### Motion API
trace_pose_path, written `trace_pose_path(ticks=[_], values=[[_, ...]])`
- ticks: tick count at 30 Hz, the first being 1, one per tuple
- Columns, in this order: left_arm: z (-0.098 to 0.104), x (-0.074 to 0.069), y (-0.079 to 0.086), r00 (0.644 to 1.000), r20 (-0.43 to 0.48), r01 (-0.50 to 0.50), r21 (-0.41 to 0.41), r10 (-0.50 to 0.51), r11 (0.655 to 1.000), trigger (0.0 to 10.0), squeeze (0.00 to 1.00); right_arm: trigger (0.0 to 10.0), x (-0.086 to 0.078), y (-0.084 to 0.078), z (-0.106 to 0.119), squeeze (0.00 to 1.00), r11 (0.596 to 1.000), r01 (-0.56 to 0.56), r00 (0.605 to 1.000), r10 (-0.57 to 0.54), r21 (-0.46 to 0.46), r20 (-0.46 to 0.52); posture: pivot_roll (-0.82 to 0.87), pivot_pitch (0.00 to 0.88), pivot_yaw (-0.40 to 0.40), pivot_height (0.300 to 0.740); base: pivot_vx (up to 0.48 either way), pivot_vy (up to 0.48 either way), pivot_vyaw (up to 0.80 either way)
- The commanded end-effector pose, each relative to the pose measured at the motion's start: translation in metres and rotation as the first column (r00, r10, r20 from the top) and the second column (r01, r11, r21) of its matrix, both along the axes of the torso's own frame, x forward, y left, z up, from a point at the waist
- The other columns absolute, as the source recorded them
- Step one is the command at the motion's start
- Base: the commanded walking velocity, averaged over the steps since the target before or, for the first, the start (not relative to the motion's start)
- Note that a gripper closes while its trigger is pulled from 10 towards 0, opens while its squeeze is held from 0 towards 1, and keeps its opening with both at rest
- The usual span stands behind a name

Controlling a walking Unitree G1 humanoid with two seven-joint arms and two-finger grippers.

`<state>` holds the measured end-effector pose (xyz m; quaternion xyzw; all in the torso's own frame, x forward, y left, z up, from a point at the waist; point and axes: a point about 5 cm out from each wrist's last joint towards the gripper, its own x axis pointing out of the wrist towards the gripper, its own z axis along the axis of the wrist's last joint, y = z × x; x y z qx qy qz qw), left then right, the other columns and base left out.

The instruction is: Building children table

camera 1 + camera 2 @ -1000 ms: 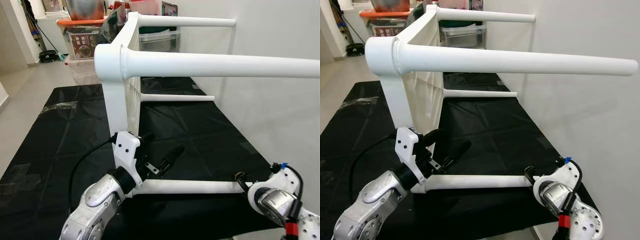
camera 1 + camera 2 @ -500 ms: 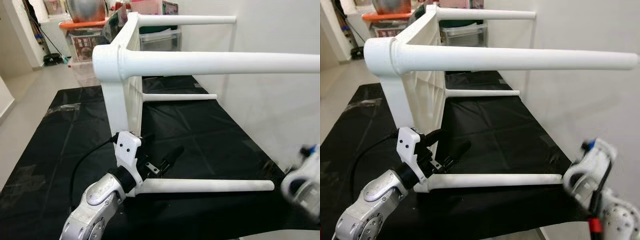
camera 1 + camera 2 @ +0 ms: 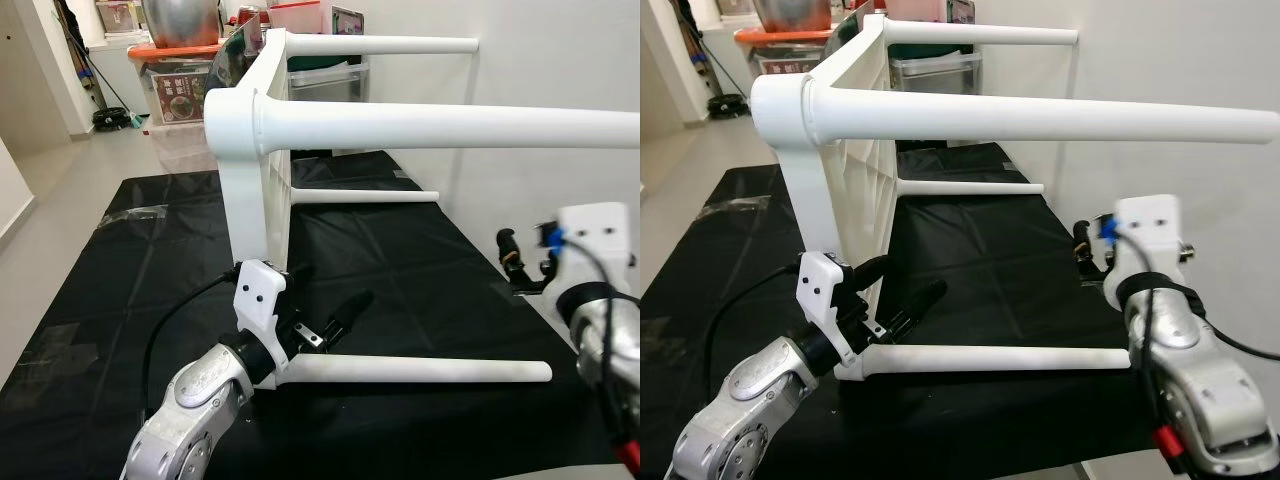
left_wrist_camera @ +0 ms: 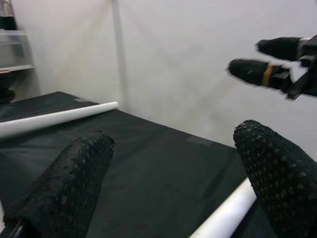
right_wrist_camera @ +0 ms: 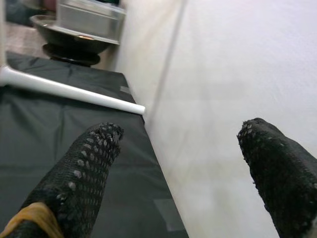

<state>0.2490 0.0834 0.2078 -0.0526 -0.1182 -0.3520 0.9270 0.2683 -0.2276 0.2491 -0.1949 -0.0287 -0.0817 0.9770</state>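
- Lying on its side on the black sheet (image 3: 120,280), the white children's table (image 3: 255,150) has its top panel standing on edge, so all four legs run out level toward the white wall (image 3: 560,60) on the robot's right, probably to keep the leg sockets reachable from the front.
- The near lower leg (image 3: 420,371) rests along the sheet, its long axis left to right: one end sits at the table's lower corner, the free end points at the wall.
- The left gripper (image 3: 325,325) sits right at that corner, above the leg's socket end. In the left wrist view its fingers (image 4: 64,183) are spread, with the leg passing by the base of one finger — it reads as released rather than clamped.
- The right gripper (image 3: 525,262) is raised beside the wall, well clear of the leg's free end and grasping nothing, its fingers (image 5: 84,173) wide apart.
- The two upper legs jut out overhead; the nearest (image 3: 450,125) runs across the head view.
- Beyond the table, storage boxes (image 3: 180,75) are stacked.
- Judging by this, the leg looks seated, though how firmly cannot be told.
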Motion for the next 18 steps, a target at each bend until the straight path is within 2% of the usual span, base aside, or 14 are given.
trace_pose_path(ticks=[1,4,6,7,10,12,18], values=[[-0.006,-0.003,0.003,1.000,-0.019,-0.007,0.018,0.007,1.000,10.0,0.00,10.0,0.005,0.011,-0.011,0.00,0.997,-0.046,0.999,0.046,-0.053,-0.009,-0.04,0.000,-0.012,0.740,0.000,0.000,0.00],[-0.008,-0.003,0.004,1.000,-0.023,-0.010,0.024,0.010,1.000,10.0,0.00,10.0,0.007,0.017,-0.014,0.00,0.996,-0.067,0.998,0.067,-0.065,-0.006,-0.04,0.000,-0.012,0.740,0.000,0.000,0.00],[-0.012,-0.004,0.005,0.999,-0.029,-0.018,0.046,0.019,0.999,10.0,0.00,10.0,0.015,0.030,-0.018,0.00,0.993,-0.104,0.995,0.105,-0.058,0.001,-0.02,0.000,-0.020,0.740,0.000,0.000,0.00],[-0.012,-0.004,0.005,0.999,-0.029,-0.018,0.046,0.019,0.999,10.0,0.00,10.0,0.015,0.030,-0.018,0.00,0.993,-0.104,0.995,0.105,-0.058,0.001,-0.02,0.000,-0.020,0.740,0.000,0.000,0.00],[-0.015,-0.004,0.008,0.999,-0.039,-0.029,0.067,0.032,0.997,10.0,0.00,10.0,0.029,0.047,-0.022,0.00,0.992,-0.121,0.993,0.120,0.032,0.020,0.00,0.000,-0.026,0.740,0.000,0.000,0.00],[-0.015,-0.004,0.008,0.999,-0.039,-0.029,0.067,0.032,0.997,10.0,0.00,10.0,0.029,0.047,-0.022,0.00,0.992,-0.121,0.993,0.120,0.032,0.020,0.00,0.000,-0.026,0.740,0.000,0.000,0.00],[-0.016,-0.007,0.008,0.999,-0.043,-0.019,0.078,0.023,0.997,10.0,0.00,10.0,0.034,0.055,-0.027,0.00,0.990,-0.128,0.992,0.126,0.065,0.032,0.01,0.000,-0.025,0.740,-0.305,0.000,0.00]])
